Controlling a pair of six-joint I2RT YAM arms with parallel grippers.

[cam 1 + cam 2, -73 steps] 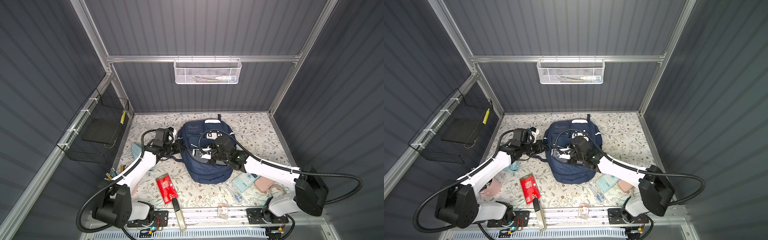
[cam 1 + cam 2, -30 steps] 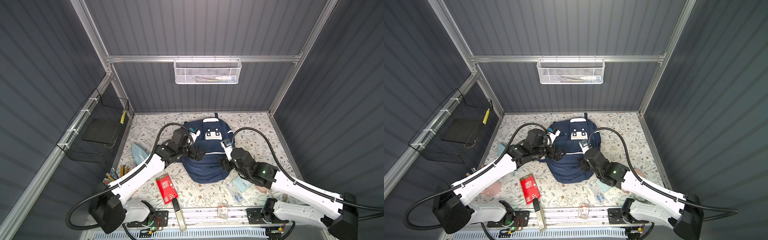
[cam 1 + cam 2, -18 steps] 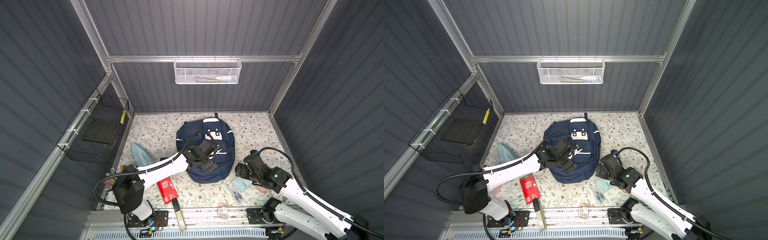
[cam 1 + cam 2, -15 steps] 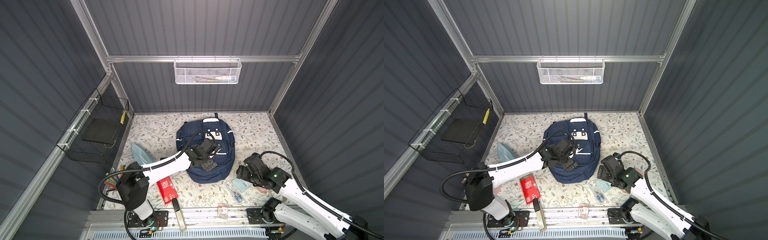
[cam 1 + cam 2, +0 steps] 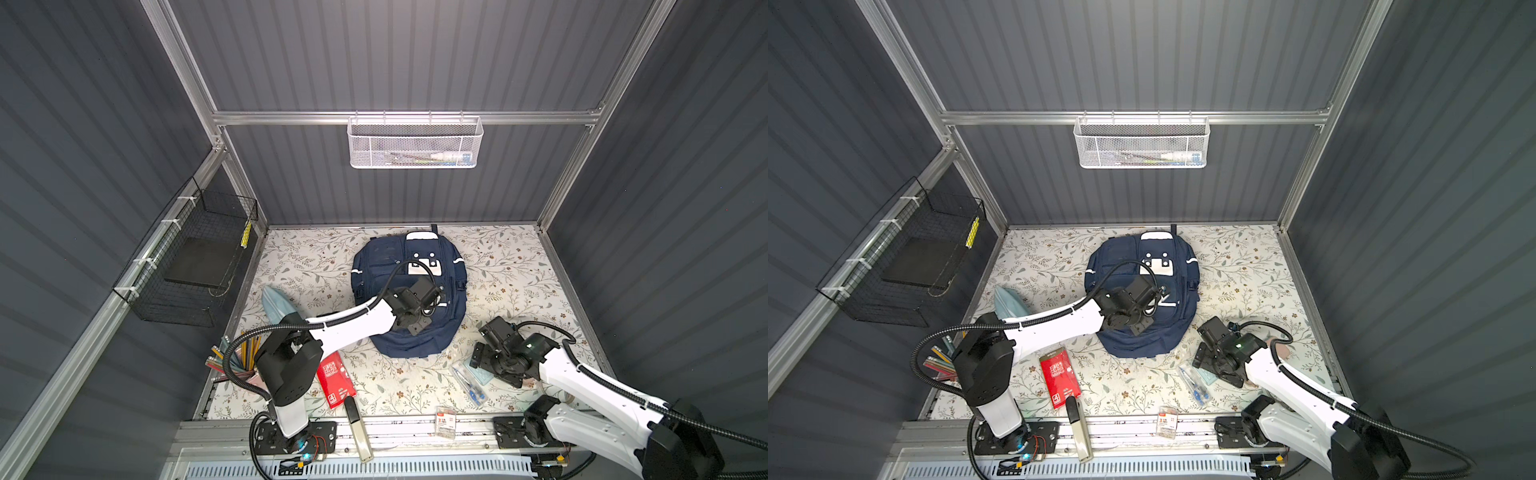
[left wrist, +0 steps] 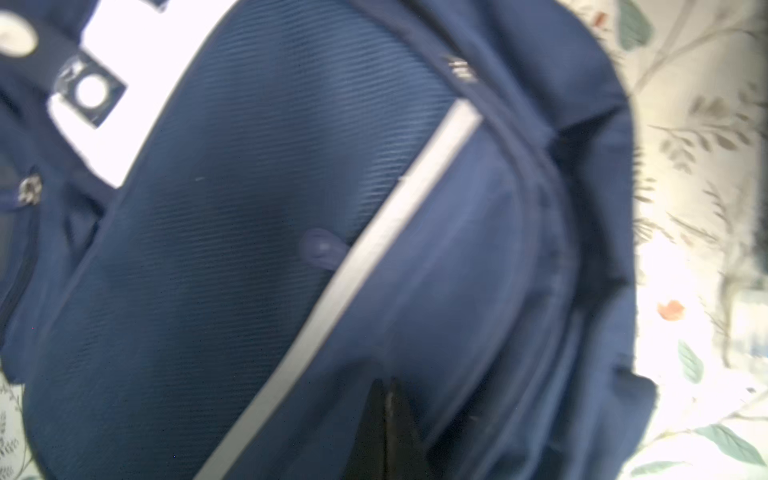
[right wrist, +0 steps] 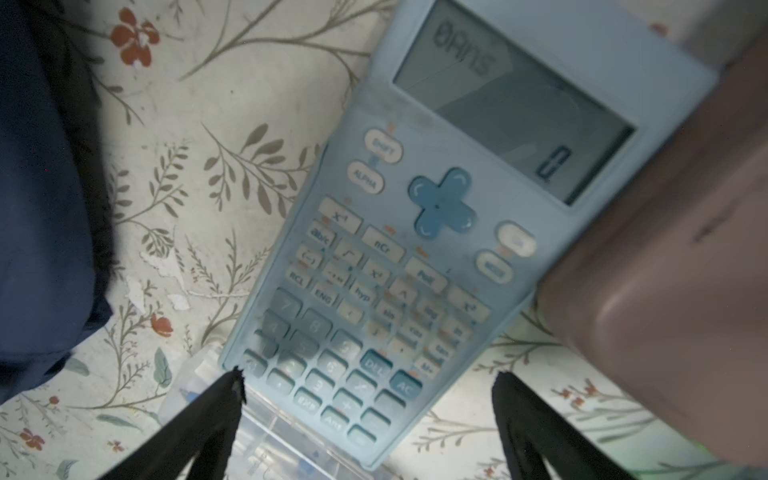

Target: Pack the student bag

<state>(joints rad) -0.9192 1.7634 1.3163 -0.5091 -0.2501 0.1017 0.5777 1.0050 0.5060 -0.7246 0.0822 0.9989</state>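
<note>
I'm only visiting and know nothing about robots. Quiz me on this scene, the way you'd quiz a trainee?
1. True or false: the left end effector, over the student bag, is wide open.
2. What lies beneath the open right end effector? A. a stapler B. a light-blue calculator C. a water bottle
3. Which wall carries the white mesh basket?

Key: 1. False, it is shut. 2. B. 3. The back wall.
</note>
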